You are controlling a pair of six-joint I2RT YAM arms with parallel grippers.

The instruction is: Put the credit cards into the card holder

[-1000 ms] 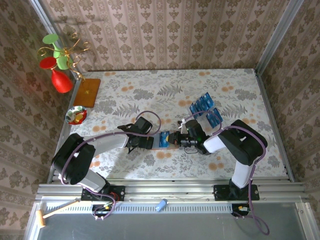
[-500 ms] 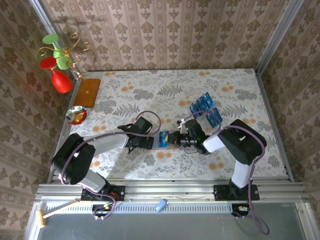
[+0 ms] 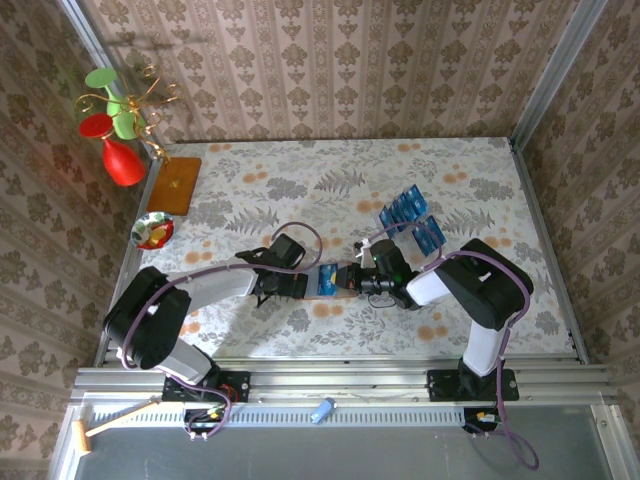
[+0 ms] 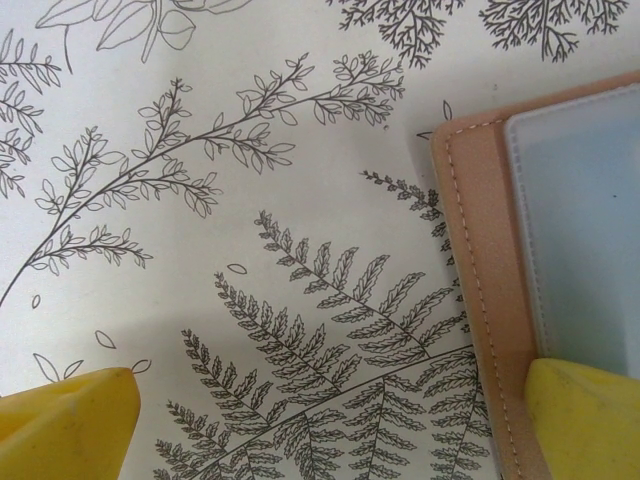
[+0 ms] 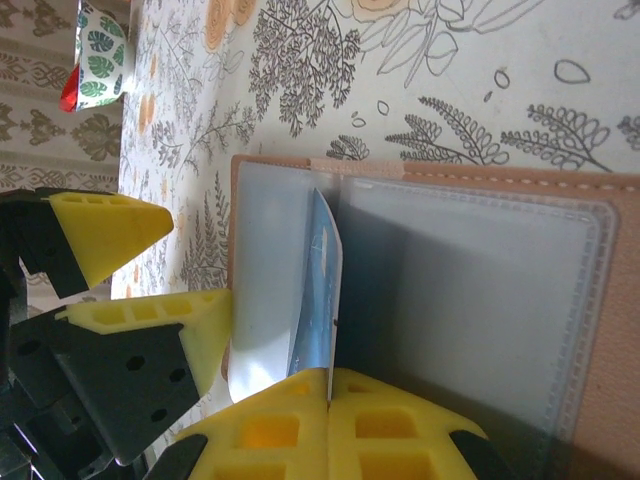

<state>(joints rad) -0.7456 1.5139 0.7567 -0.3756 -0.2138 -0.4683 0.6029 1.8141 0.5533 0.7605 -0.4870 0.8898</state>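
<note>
The brown card holder (image 5: 480,190) lies open on the flowered table, its greyish clear pockets facing up. My right gripper (image 5: 330,385) is shut on a blue credit card (image 5: 322,285) that stands on edge at the fold of the card holder (image 3: 343,291). My left gripper (image 4: 325,430) is open; one yellow fingertip (image 4: 585,415) rests on the card holder's edge (image 4: 480,260), the other (image 4: 65,425) is over bare cloth. From above, the left gripper (image 3: 305,284) and right gripper (image 3: 345,279) meet around the card (image 3: 326,278). More credit cards (image 3: 403,208) lie fanned at the right.
The fan of blue cards (image 3: 430,233) lies beside the right arm. A wooden board (image 3: 175,185), a patterned bowl (image 3: 152,231) and a stand with red and green glasses (image 3: 120,150) sit at the far left. Metal rails border the table.
</note>
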